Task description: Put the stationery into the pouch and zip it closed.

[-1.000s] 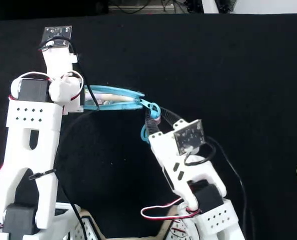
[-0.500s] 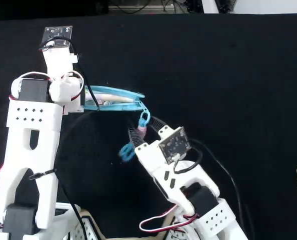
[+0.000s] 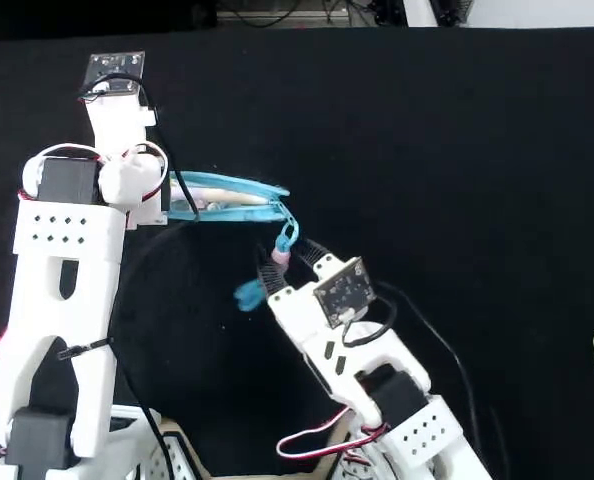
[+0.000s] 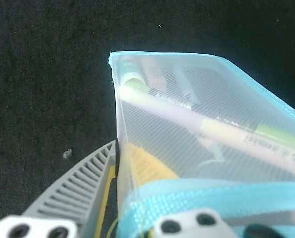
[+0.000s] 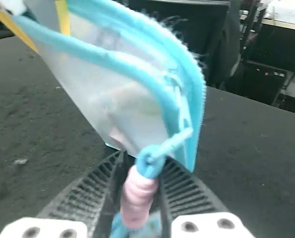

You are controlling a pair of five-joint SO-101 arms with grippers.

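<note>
Backing away from the pouch's corner, the right end effector point(image 3: 289, 262) has slid down the desk toward its own base and a little toward the other arm over the last second. It now sits near the corner rather than right against it. Its fingers are slightly open and closing on the turquoise zipper pull point(image 3: 285, 240), with the pull's pink bead point(image 5: 137, 193) between the ribbed pads. The loose turquoise tassel point(image 3: 249, 293) has swung out to the side of the fingers and hangs above the black cloth-covered desk point(image 3: 477, 150).

The pull now runs as a short taut link from the fingers up to the near corner of the translucent mesh pouch with turquoise trim point(image 3: 232, 198). The pouch itself has hardly shifted. It is held on edge above the desk, and its far end is clamped in the left end effector point(image 3: 165, 205), which has kept its place and grips the fabric. The stationery point(image 4: 227, 133) is already inside: a long white-and-green marker, with other pieces beside it, shows through the mesh.

Loading therefore looks finished and zipping is the step in hand. In the right wrist view the two zipper tapes seem to spread apart beyond the slider, so the mouth is probably not yet shut, though I cannot tell for certain. If so, tension along the pull is there but the slider appears to have travelled little.
</note>
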